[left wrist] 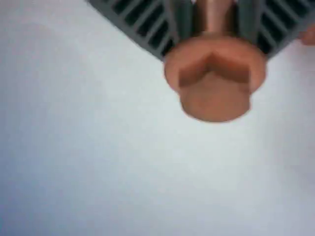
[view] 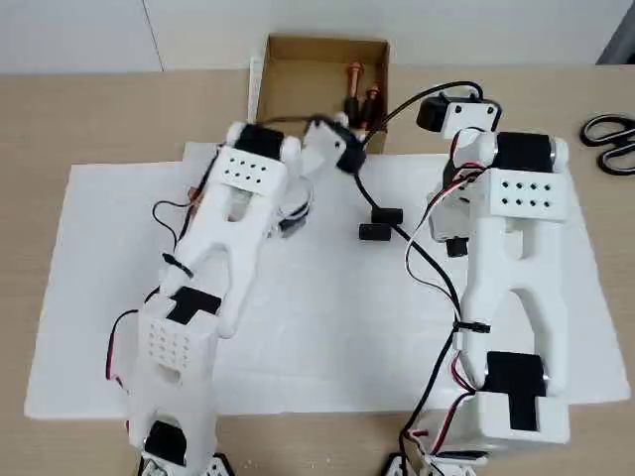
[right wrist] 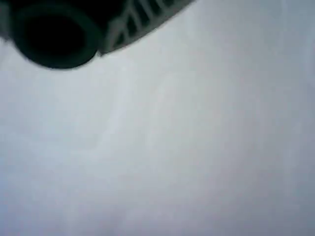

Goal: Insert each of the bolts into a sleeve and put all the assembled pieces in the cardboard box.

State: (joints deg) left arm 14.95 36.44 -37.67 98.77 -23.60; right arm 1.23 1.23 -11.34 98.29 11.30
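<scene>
A copper bolt [left wrist: 214, 81] points its hex head at the left wrist camera, and my left gripper [left wrist: 214, 17] is shut on its shank between ribbed grey fingers [left wrist: 142, 24]. In the high view this gripper [view: 286, 220] hangs over the white mat [view: 327, 327], left of centre. My right gripper [right wrist: 61, 14] is shut on a black sleeve [right wrist: 55, 43], seen end-on, low over the mat at the right [view: 456, 244]. Two loose black sleeves [view: 380, 224] lie between the arms. The cardboard box [view: 298, 74] at the back holds two assembled pieces [view: 361, 91].
Scissors [view: 610, 142] lie on the wooden table at the far right. Black cables [view: 417, 248] trail across the mat between the arms. Open mat lies in front, towards the arm bases.
</scene>
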